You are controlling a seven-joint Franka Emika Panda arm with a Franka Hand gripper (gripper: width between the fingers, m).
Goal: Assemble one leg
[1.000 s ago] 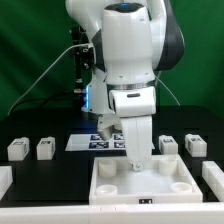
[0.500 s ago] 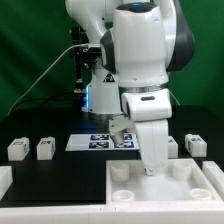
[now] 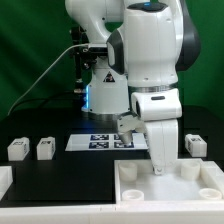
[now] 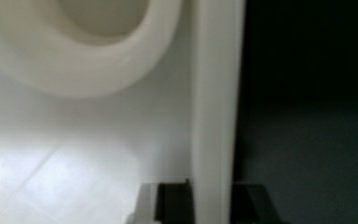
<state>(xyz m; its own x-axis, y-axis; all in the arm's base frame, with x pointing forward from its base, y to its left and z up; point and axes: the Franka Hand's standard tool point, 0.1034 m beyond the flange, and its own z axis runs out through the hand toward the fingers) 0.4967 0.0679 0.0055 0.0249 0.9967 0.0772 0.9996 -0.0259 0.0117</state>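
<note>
The large white panel (image 3: 170,195) with a raised rim and round sockets lies at the front, toward the exterior view's right. My gripper (image 3: 158,170) reaches down onto its back rim. In the wrist view the gripper (image 4: 206,202) is shut on the panel's thin rim wall (image 4: 211,100), with a dark finger (image 4: 169,204) on each side, and a round socket (image 4: 87,40) lies beside the wall. Two small white legs (image 3: 17,149) (image 3: 45,149) stand on the exterior view's left. A third leg (image 3: 197,146) stands on its right, and a fourth is hidden.
The marker board (image 3: 95,141) lies on the black table behind the panel, partly covered by the arm. A white piece (image 3: 4,181) sits at the exterior view's left edge. The arm's bulky white body fills the middle of the exterior view.
My gripper and the panel it holds have slid toward the exterior view's right. The leg formerly seen beside the arm is now hidden behind it.
</note>
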